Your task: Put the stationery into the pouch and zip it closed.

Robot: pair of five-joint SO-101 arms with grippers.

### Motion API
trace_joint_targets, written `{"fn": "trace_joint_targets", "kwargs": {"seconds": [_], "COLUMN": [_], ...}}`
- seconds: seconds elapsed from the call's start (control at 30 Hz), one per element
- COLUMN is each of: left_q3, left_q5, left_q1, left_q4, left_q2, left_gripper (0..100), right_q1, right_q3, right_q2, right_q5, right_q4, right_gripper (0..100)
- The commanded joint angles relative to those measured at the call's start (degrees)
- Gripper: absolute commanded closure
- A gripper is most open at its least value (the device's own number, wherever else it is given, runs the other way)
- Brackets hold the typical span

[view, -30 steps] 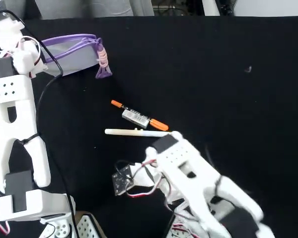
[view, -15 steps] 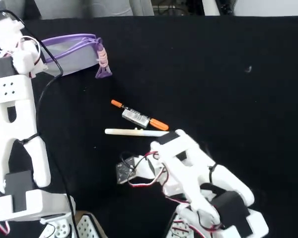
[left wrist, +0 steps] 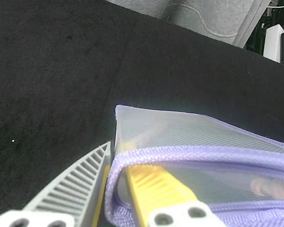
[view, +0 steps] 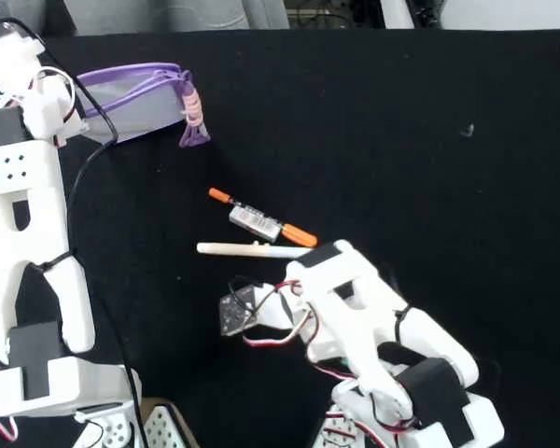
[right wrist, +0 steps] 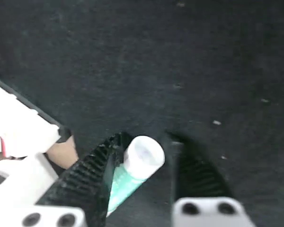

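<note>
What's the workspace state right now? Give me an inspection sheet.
Surface: black table, flat.
Job's things: pouch open, at the far corner by the left arm; orange pen and white pen lying mid-table, outside it.
Clutter: one pale speck.
Pincers: left pincer shut on pouch's rim; right pincer open, astride green stick's white end.
Cables: black cable along left arm; red and white wires at right arm.
Surroundings: grey fabric beyond the table.
</note>
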Motion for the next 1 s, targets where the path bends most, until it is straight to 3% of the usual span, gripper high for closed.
{"fn": "trace_joint_targets", "kwargs": {"seconds": [0.0,0.17,0.43,0.63,0.9,0.97], "left_q3": [0.7,0.7,0.7,0.8,0.8,0.9], "left_q5": [0.6,0.6,0.6,0.4,0.4,0.4], "left_q1": [-0.3,-0.2,0.9,1.6,2.0,2.1], "left_q4": [-0.8,-0.8,-0.5,-0.4,-0.5,-0.6], "left_q2": [0.6,0.6,0.6,0.6,0.7,0.7], "left_gripper": [97,97,97,97,97,97], "right_q1": [0.9,0.8,1.2,3.0,17.1,22.1], "right_q3": [2.5,1.5,-16.8,-23.8,-23.9,-23.7], "right_q2": [1.5,1.5,-1.1,-10.9,-18.6,-18.6], "right_q5": [0.4,0.4,0.2,0.2,0.7,2.2], "right_q4": [0.5,1.8,16.7,17.1,22.1,22.9], "right_gripper": [97.4,98.7,98.7,98.6,97.7,92.8]}}
